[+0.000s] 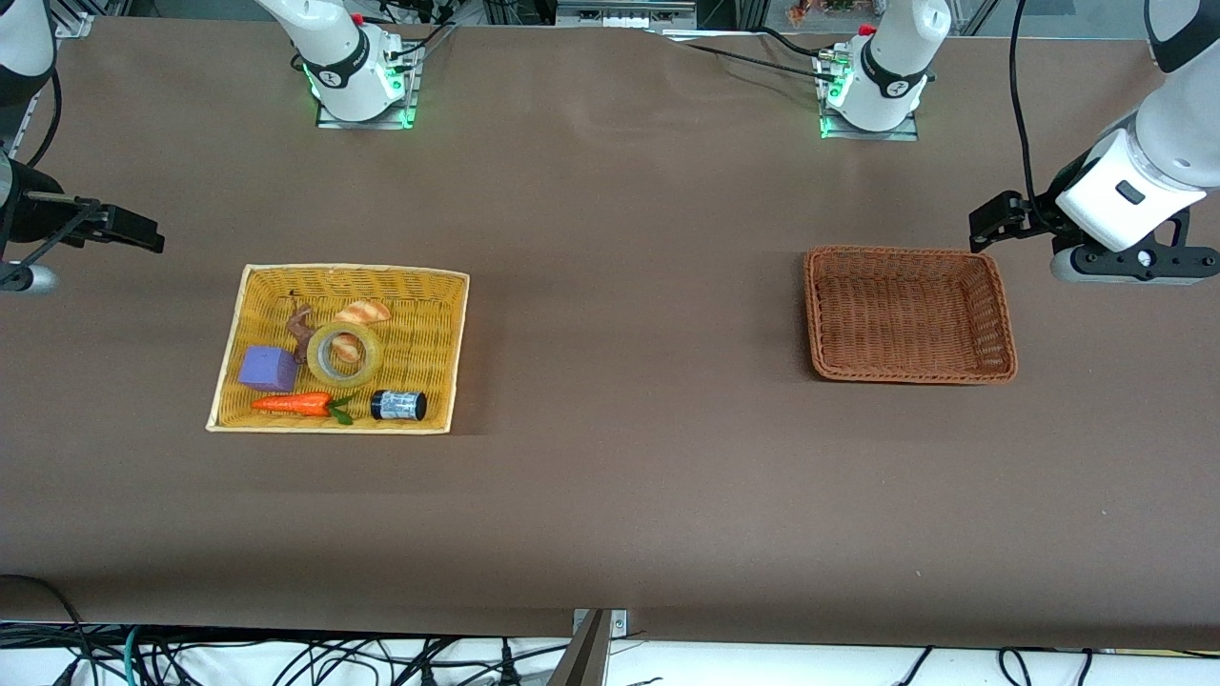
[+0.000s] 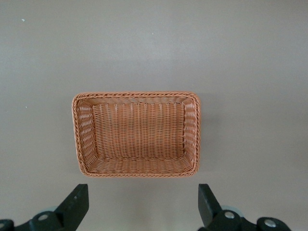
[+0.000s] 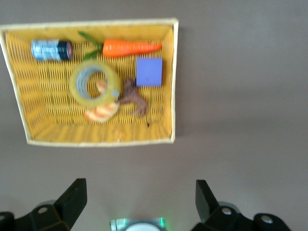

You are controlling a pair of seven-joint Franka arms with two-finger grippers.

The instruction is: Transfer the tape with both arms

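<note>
The tape (image 1: 318, 360), a translucent yellowish ring, lies flat in the yellow wicker basket (image 1: 448, 278) toward the right arm's end of the table. It also shows in the right wrist view (image 3: 77, 87), with a bread piece partly inside its hole. My right gripper (image 1: 143, 232) hangs open and empty over bare table beside that basket; its jaws stand wide apart in its wrist view (image 3: 139, 202). My left gripper (image 1: 986, 224) hangs open and empty over bare table beside the brown wicker basket (image 1: 905, 253), jaws wide apart (image 2: 143, 204). Both grippers are well clear of the tape.
In the yellow basket with the tape lie a purple block (image 1: 268, 369), a carrot (image 1: 291, 404), a small black cylinder with a pale label (image 1: 398, 405), a bread piece (image 1: 362, 312) and a brown figure (image 1: 300, 329). The brown basket (image 2: 134, 95) holds nothing.
</note>
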